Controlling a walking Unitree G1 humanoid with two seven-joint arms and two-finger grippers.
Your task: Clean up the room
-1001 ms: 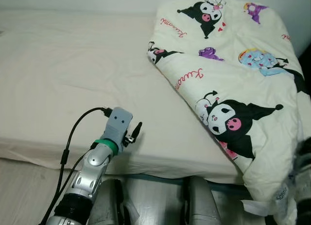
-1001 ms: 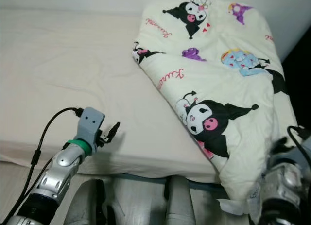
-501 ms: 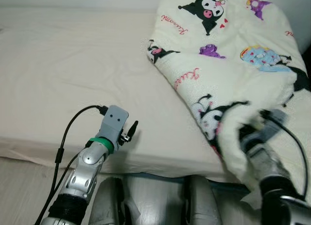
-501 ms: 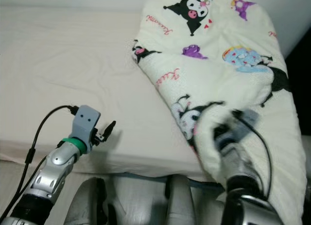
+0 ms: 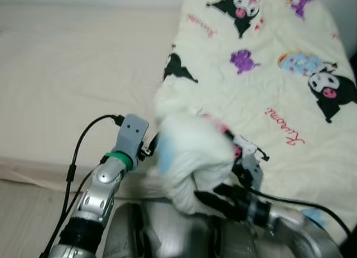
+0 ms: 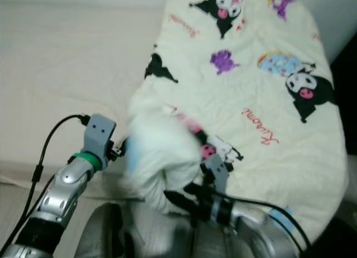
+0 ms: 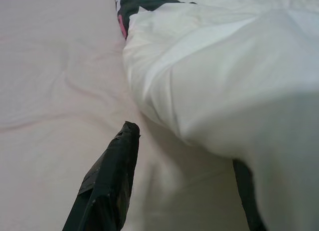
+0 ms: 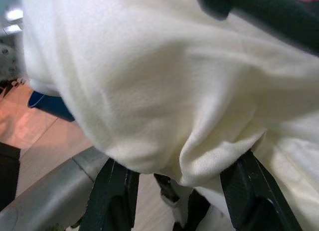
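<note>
A cream blanket [image 5: 268, 74] printed with cartoon figures covers the right half of the bed [image 5: 67, 74]. My right gripper [image 5: 211, 196] is low at the bed's front edge, open, with a bunched fold of the blanket [image 8: 164, 91] just past its fingertips toward the left. In the right wrist view the cloth lies at the fingertips, and floor shows in the gap between the two fingers [image 8: 115, 196]. My left gripper [image 5: 152, 149] rests on the mattress just left of that raised fold and is open. In the left wrist view the fold [image 7: 224, 81] lies against the gripper and hides one fingertip; the other finger [image 7: 112, 181] shows whole.
Bare cream mattress [image 6: 61, 63] stretches to the left and back. Pale floor [image 5: 22, 219] lies below the bed's front edge. My grey legs [image 5: 131, 230] stand close against the bed. A black cable [image 5: 78, 157] loops beside the left arm.
My right arm has swung from the bed's right edge toward the left, dragging the blanket's lower corner with it. The blanket now lies more spread out. The left arm has barely moved.
</note>
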